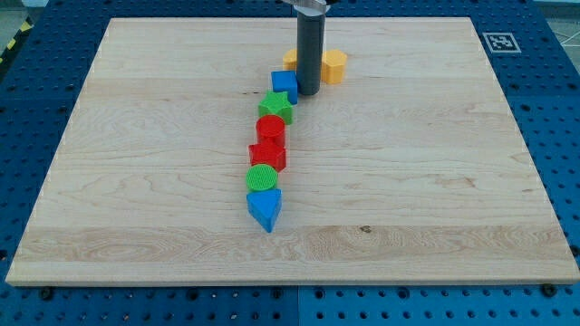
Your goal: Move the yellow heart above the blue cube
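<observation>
Near the view's top centre of the wooden board [435, 163]: my tip [308, 94], the lower end of a dark rod; no jaws or fingers exist on this rig, so nothing is grasped or released, contact is by pushing only.

Item, blue cube [285, 86]: just at the tip's left, touching or nearly so.

Item, yellow block at the rod's right [334, 66]: angular, apparently a yellow hexagon, though the shape is not sure.

Item, second yellow block [291, 60]: largely hidden behind the rod, apparently the yellow heart, shape not readable.

Item, column running down from the cube: green star-like block [275, 109], red cylinder [270, 131], red block [268, 156], green cylinder [262, 177], blue triangular block [265, 209].

Handling note, as judgement: the heart seems to lie up and right of the cube, so little travel is left. Best to go round to the heart's right side and push left in short strokes, keeping clear of the cube and the yellow hexagon.
</observation>
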`<state>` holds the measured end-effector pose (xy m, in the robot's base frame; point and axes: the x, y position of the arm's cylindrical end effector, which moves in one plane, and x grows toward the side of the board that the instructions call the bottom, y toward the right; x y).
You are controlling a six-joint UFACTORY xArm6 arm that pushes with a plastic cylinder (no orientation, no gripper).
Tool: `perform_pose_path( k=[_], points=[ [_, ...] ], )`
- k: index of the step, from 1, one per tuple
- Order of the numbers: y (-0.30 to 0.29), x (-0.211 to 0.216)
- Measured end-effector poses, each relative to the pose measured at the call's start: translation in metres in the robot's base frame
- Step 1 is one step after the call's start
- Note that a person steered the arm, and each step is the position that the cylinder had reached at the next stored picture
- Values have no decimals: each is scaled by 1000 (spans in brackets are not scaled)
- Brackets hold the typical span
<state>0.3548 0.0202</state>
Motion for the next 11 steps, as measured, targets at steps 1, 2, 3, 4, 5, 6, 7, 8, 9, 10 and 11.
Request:
perform_pose_path(
  k=[1, 2, 3, 4, 5, 6, 7, 8, 9, 10, 11],
  points=[
    [-1, 1],
    [-6, 7],
    [-9, 12],
    [-9, 12],
    [-6, 12],
    [21, 12],
    [55, 10],
    [68, -14],
    [68, -58],
    [67, -101],
    [49, -109]
  ],
)
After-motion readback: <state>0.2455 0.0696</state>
